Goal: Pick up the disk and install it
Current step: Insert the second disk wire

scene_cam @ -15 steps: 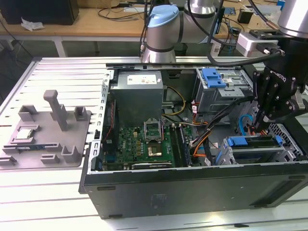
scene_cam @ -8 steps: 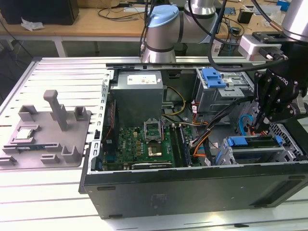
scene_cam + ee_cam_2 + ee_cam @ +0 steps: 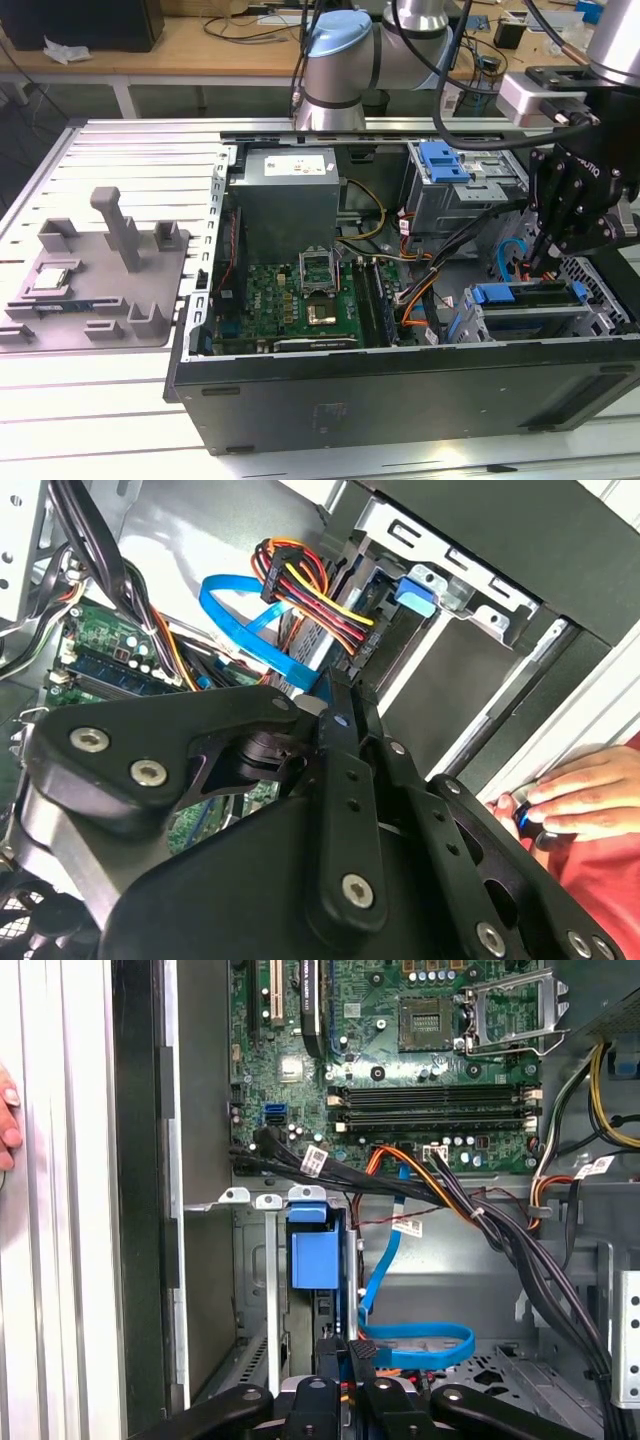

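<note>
The disk stands on edge in the drive bay at the front corner of the open computer case, on the exterior view's right. Its blue carrier handle sits level with the bay's metal rails. My gripper hangs just above the bay, beside the disk's rear edge. In both wrist views its black fingers stand close together with nothing between them, and the tips point at the bay among the cables.
Blue data cable and orange-yellow power leads crowd the bay. Motherboard, power supply and a second cage with a blue latch fill the case. A person's hands are beside the case. A grey fixture lies at the exterior view's left.
</note>
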Robot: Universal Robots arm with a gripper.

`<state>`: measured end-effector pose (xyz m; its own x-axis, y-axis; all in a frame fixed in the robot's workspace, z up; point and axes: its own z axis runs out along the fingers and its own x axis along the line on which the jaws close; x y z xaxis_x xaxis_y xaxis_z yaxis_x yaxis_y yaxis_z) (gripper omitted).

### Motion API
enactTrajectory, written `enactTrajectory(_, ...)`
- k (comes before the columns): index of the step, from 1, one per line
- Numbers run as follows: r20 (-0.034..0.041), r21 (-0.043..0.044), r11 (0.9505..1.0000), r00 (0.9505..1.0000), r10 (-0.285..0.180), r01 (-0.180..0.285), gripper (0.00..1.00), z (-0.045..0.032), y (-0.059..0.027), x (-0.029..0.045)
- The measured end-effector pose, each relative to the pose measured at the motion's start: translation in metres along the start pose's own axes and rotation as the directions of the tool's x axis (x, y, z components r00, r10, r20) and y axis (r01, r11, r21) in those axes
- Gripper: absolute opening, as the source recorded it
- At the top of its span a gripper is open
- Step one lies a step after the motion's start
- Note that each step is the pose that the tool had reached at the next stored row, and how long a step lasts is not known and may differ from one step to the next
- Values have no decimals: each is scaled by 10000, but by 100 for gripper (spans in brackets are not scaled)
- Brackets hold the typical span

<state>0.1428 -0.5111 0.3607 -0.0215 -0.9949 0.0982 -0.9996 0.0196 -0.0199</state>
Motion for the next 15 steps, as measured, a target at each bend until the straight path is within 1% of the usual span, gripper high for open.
enactTrajectory(9, 1, 0, 10000, 10000, 0, 0, 16, 4, -7, 38)
enactTrajectory(15, 2, 1, 10000, 10000, -2, 2, 16, 12, -7, 38)
